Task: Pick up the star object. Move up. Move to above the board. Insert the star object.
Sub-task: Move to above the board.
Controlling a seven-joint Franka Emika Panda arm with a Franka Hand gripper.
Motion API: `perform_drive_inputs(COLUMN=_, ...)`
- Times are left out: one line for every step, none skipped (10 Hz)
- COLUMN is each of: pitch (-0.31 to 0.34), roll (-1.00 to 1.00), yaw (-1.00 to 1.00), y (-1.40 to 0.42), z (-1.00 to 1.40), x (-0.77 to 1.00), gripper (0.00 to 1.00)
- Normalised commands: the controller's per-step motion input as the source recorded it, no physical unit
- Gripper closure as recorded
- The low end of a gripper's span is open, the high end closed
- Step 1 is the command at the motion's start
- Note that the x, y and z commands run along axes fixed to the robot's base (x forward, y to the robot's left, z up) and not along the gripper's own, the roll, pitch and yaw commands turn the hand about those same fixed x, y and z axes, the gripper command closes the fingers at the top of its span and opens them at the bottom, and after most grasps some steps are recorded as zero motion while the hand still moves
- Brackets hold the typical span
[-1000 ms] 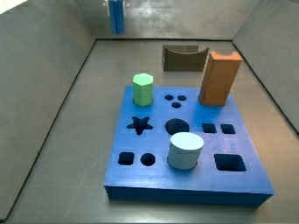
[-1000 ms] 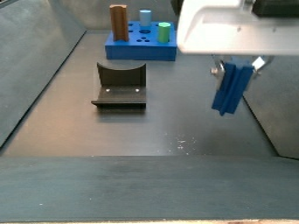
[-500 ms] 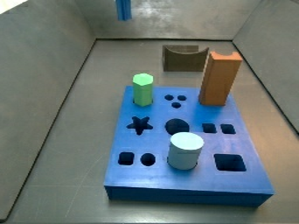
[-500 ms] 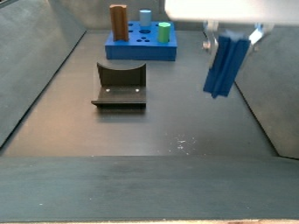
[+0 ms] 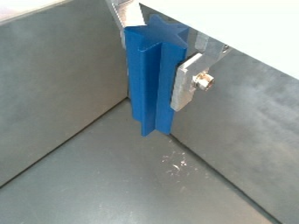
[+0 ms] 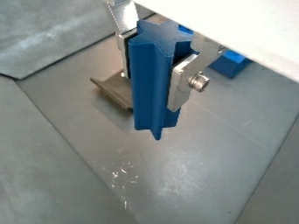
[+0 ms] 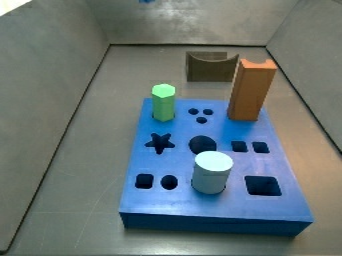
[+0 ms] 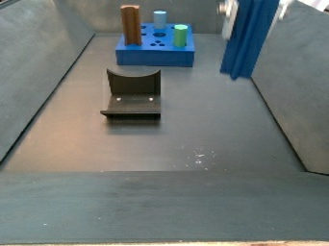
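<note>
Slim blue fluted star-section peg (image 5: 149, 79): upright, clamped between the gripper's (image 6: 149, 74) silver finger plates, hanging clear above the floor.

Thick blue rectangular board (image 7: 214, 205) with shaped cut-outs: flat on the floor, well apart from the gripper, star hole (image 7: 160, 143) unfilled.

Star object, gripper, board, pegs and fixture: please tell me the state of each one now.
Star object: upright, held off the floor.
Gripper: shut on the star object, raised.
Board: flat on the floor, star hole empty.
Green peg: upright in the board.
Orange block: upright in the board.
White cylinder: upright in the board.
Fixture: empty.
</note>
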Motion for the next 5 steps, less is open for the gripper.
perform_drive_inputs(pitch=0.113, roll=0.1, yaw=0.03, y=-0.02, z=1.0, x=0.09, gripper=1.0)
perform_drive_inputs(pitch=0.11, roll=0.1, yaw=0.03, y=-0.02, z=1.0, x=0.08, gripper=1.0)
perform_drive_inputs(pitch=0.106, roll=0.08, yaw=0.03, y=-0.01, z=0.9, x=0.05, gripper=1.0)
perform_drive_inputs(pitch=0.102, roll=0.08, yaw=0.03, y=-0.01, z=0.75, x=0.04, gripper=1.0)
perform_drive_inputs(pitch=0.1, roll=0.08, yaw=0.03, y=-0.01, z=0.59, x=0.02, gripper=1.0)
